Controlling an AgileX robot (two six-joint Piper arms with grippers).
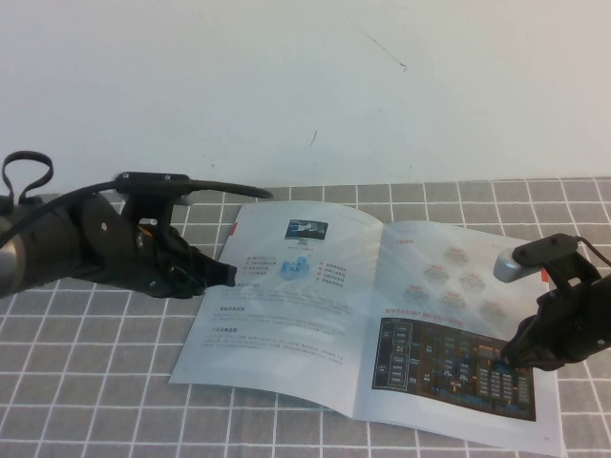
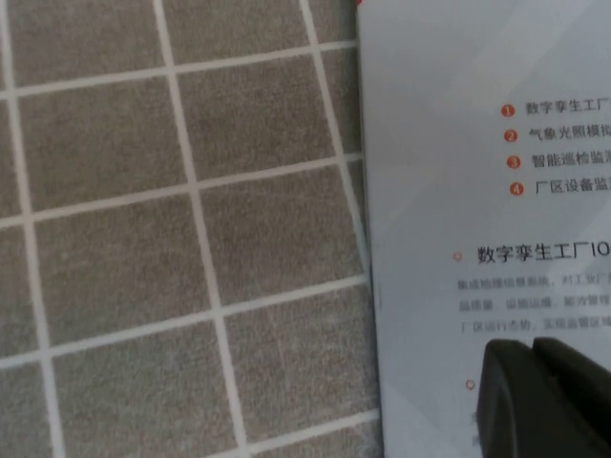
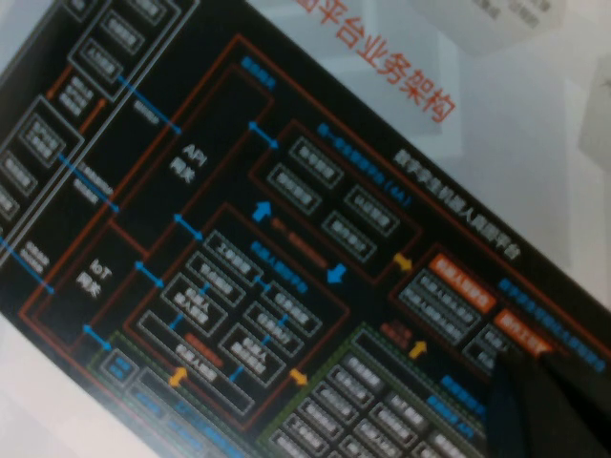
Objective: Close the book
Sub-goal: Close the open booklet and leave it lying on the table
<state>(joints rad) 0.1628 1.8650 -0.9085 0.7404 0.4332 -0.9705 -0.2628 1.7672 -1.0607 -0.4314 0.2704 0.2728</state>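
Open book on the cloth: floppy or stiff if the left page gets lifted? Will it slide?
Probably floppy: the book looks thin, its pages bowing near the spine. The smooth paper seems slippery, so the left gripper at the left page's edge may skid. The right gripper, set on the right page, likely stops it sliding on the cloth.

Tally: one book [image 1: 315,315], two grippers, one checked cloth [image 1: 95,382].
Left gripper [image 1: 225,275] at the book's left edge, right gripper [image 1: 506,361] on its right page; two pages lie open.
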